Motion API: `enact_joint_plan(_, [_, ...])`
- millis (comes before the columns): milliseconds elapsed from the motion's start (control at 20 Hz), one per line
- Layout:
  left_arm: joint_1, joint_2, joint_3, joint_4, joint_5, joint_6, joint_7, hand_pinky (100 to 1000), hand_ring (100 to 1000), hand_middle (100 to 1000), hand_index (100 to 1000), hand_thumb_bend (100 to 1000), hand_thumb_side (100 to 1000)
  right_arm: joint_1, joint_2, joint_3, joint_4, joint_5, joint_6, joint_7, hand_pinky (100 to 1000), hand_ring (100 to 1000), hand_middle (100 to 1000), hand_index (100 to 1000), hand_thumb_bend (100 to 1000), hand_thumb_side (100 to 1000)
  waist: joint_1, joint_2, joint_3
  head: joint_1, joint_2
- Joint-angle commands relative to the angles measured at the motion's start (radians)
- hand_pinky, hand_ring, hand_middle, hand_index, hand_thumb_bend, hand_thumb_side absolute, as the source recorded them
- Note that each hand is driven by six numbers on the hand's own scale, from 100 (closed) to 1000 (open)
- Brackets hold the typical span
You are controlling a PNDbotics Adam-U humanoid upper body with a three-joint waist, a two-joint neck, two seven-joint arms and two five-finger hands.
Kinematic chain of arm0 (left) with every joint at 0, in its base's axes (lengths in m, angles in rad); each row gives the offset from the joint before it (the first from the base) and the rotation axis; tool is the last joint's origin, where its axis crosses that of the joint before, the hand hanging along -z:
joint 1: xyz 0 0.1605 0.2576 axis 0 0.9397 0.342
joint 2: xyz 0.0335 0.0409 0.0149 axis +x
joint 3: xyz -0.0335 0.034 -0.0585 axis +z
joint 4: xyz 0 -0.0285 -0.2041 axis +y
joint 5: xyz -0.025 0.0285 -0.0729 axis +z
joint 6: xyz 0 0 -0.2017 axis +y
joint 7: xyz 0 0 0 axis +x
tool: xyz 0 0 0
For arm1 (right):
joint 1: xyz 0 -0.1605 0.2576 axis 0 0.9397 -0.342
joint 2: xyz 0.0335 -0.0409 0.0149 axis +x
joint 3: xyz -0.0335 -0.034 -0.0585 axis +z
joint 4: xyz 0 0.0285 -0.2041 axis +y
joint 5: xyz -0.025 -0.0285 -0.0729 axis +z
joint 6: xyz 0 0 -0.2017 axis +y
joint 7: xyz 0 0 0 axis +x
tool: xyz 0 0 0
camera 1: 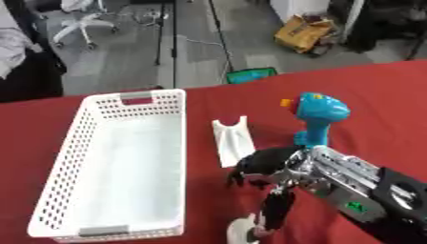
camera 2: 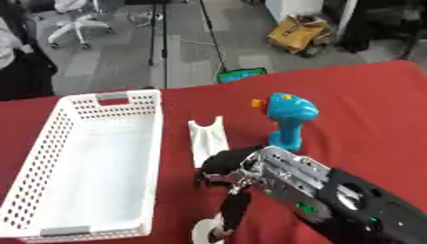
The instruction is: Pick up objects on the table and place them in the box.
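A white perforated basket [camera 1: 83, 125] stands on the left of the red table, with nothing visible inside. A white curved piece [camera 1: 231, 137] lies just right of it. Further right, a blue toy drill [camera 1: 322, 112] with an orange tip stands upright. My right hand [camera 1: 310, 167] comes in from the lower right, between the drill's base and the near end of the white piece. Its dark fingers bend down beside that end, its thumb is spread wide toward me, and nothing sits between them. The thumb tip is at a small white round thing [camera 1: 242, 232] at the bottom edge.
The red cloth [camera 1: 375, 100] runs to the table's far edge. Beyond it on the floor are a green item [camera 1: 250, 75], a yellow bag [camera 1: 304, 32], a stand's poles and an office chair [camera 1: 81, 21].
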Motion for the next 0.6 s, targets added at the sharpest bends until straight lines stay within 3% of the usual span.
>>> enact_joint_plan(50, [-0.01, 0.014, -0.002, -0.02, -0.005, 0.002, -0.004, 625, 659, 670, 702, 100, 836, -0.026, -0.029, -0.023, -0.039, 0.004, 0.025, 0.008, 379, 570, 755, 904, 626, 470, -0.008, -0.024, -0.002, 0.002, -0.005])
enact_joint_plan(400, [-0.009, 0.016, -0.004, -0.02, -0.013, 0.009, -0.005, 624, 659, 669, 702, 100, 835, -0.046, -0.042, -0.039, -0.08, -0.03, 0.06, 0.008, 372, 558, 746, 893, 611, 480, -0.024, -0.036, -0.01, 0.004, -0.003])
enact_joint_plan(600, [-0.009, 0.015, -0.004, -0.02, -0.015, 0.011, -0.004, 624, 658, 669, 702, 100, 835, -0.034, -0.04, -0.022, -0.075, -0.049, 0.063, 0.008, 374, 562, 749, 894, 683, 440, -0.028, -0.04, -0.012, 0.001, 0.002])
